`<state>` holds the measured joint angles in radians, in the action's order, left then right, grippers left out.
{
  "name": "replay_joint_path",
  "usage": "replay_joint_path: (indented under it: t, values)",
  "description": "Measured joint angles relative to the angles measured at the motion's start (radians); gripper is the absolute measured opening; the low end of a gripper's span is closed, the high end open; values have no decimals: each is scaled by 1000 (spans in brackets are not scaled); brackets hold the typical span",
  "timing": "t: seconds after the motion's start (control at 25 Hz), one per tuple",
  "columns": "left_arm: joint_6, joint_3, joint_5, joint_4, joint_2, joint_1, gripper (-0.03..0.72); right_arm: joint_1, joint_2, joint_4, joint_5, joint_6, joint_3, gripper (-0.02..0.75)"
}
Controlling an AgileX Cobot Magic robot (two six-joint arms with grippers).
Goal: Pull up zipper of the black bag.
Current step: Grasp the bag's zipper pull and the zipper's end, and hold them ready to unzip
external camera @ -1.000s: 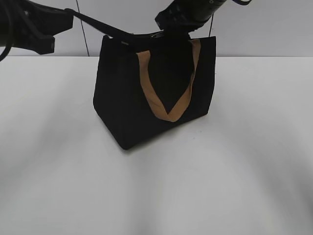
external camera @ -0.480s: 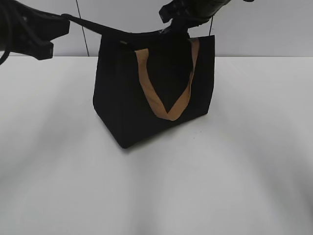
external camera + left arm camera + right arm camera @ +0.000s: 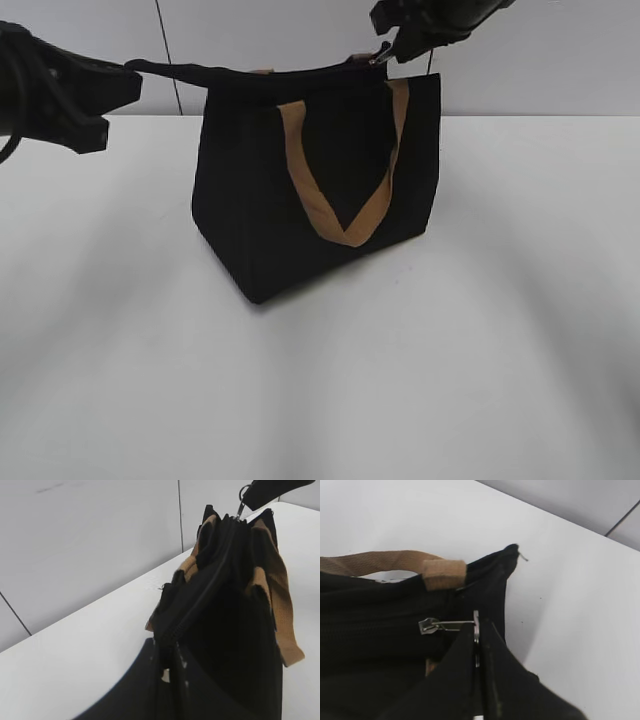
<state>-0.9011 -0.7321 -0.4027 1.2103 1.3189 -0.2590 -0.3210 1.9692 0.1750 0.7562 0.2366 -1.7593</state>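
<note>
White tabletop (image 3: 320, 380) and a pale panelled wall (image 3: 560, 50) form the setting, with the black bag (image 3: 300, 190) standing upright near the middle of the table. At the bag's top right end, the right gripper (image 3: 478, 645) has its two fingers pressed together on the small silvery ring of the zipper's pull (image 3: 476, 626); the wire link runs from there to the slider (image 3: 427, 625), which sits close to that end of the bag. The zipper (image 3: 200, 600) runs as a thin dark line along the bag's top edge, and it looks drawn together along its visible length. At the opposite top end, the left gripper (image 3: 167, 667) pinches a tab of black fabric (image 3: 170, 70) that stretches out taut from the bag's left corner. A tan strap handle (image 3: 340, 170) hangs in a V down the bag's front face, and a second tan strap (image 3: 390, 562) arches beside the zipper on the bag's top.
</note>
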Motion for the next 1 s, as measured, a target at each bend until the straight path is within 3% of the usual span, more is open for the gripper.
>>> replay_joint_path:
  t: [0.36,1.0]
  values:
    - [-1,0,-3,-4,0,1,22,15,1,23,-2,-25,0,-15]
    - [-1,0,-121,-15,59,5,22,-61,1,79,-35,-25,0,-11]
